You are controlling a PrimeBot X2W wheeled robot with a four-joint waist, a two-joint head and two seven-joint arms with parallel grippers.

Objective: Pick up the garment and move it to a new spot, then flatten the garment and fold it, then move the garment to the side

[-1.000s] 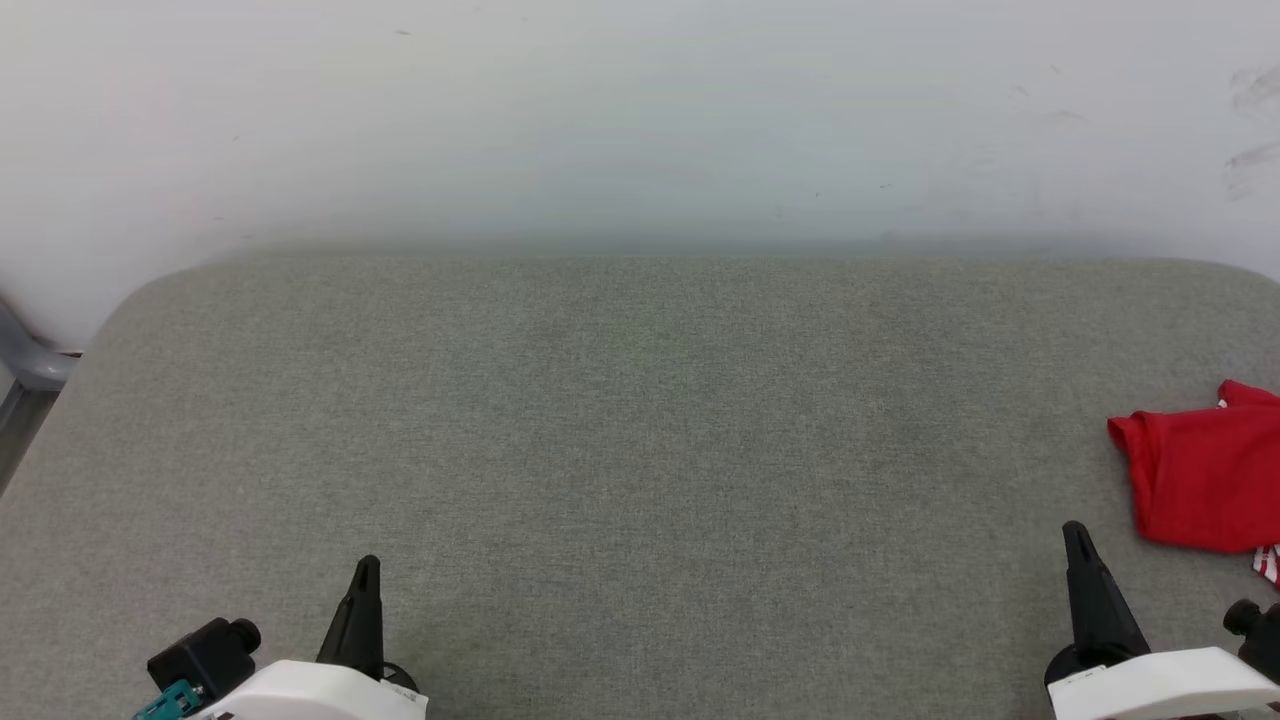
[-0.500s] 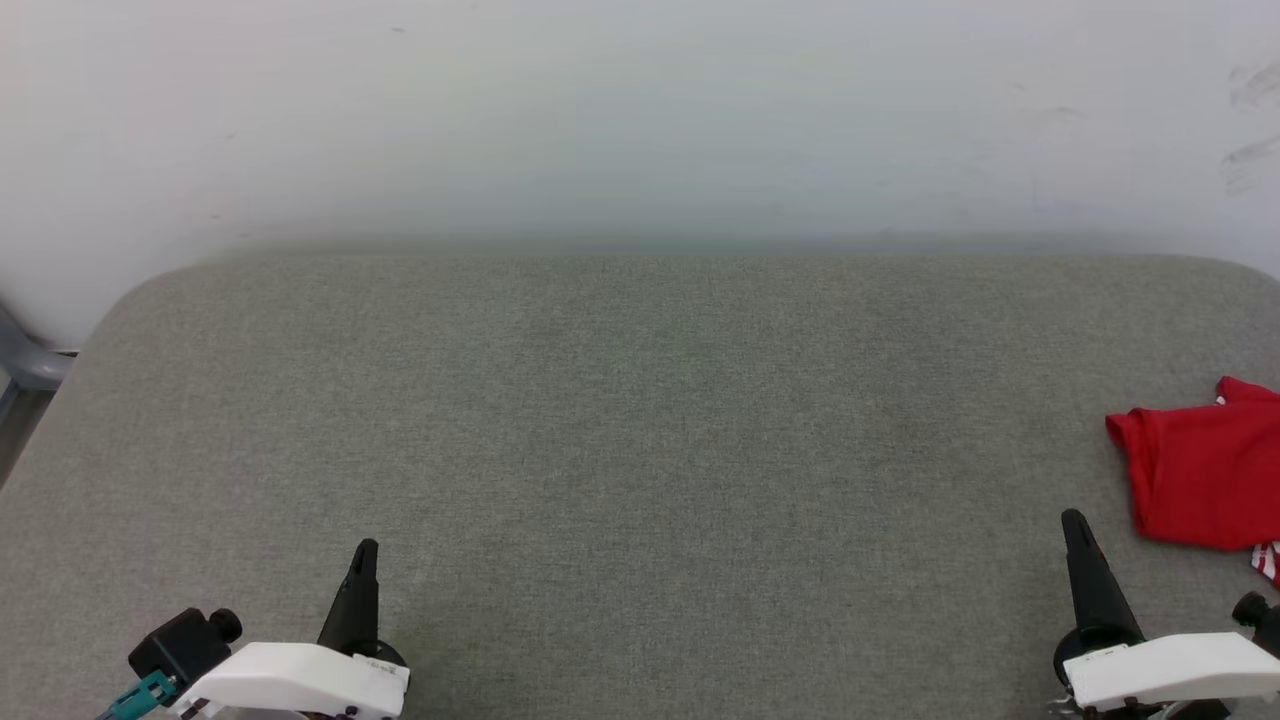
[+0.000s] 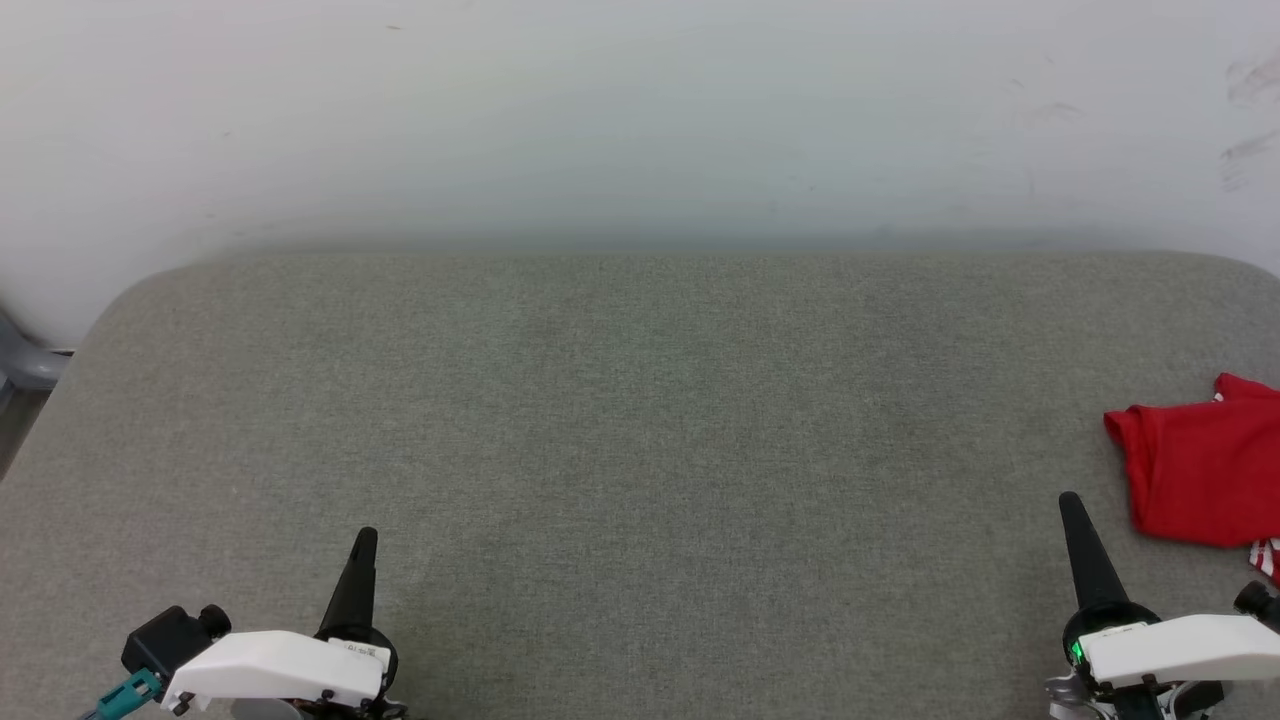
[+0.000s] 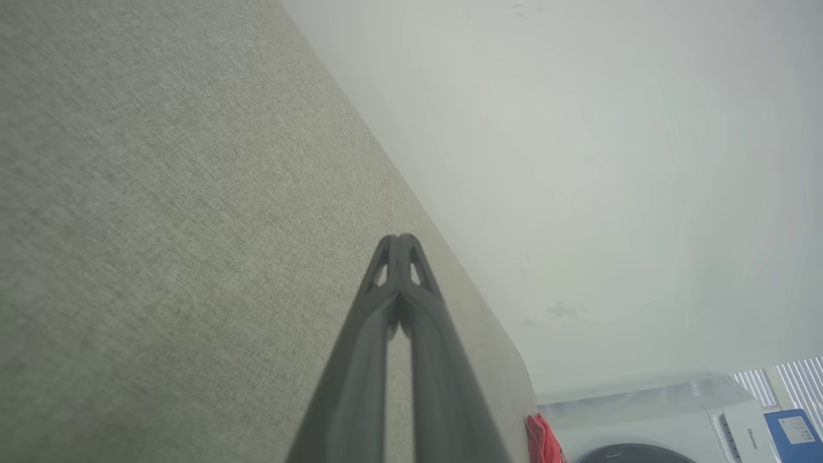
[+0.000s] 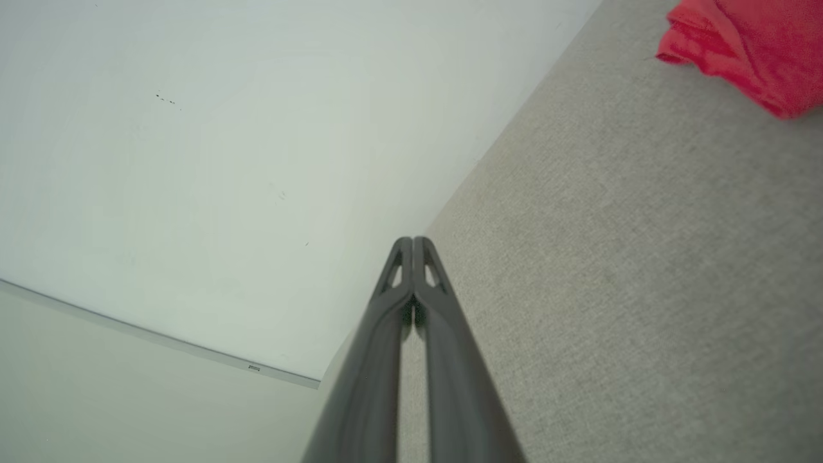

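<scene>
The garment [image 3: 1200, 470] is a bunched red shirt lying at the far right edge of the grey padded table [image 3: 640, 420], partly cut off by the head view's border, with a bit of red-and-white stripe at its lower corner. It also shows in the right wrist view as the garment [image 5: 746, 51] at the top right, and in the left wrist view as a small red sliver [image 4: 542, 440]. My right gripper [image 3: 1070, 500] is shut and empty, just left of the garment and apart from it. Far from the garment, at the lower left, my left gripper [image 3: 366, 536] is shut and empty.
A pale wall [image 3: 640, 120] runs behind the table's far edge. A grey chair part [image 3: 25, 365] sits off the left edge. In the left wrist view a white appliance [image 4: 649, 424] stands beyond the table's right end.
Both grippers have shifted slightly up the head view, their white wrists higher in the picture. The whole picture has shifted a little, so the camera moved. The garment lies as before.
</scene>
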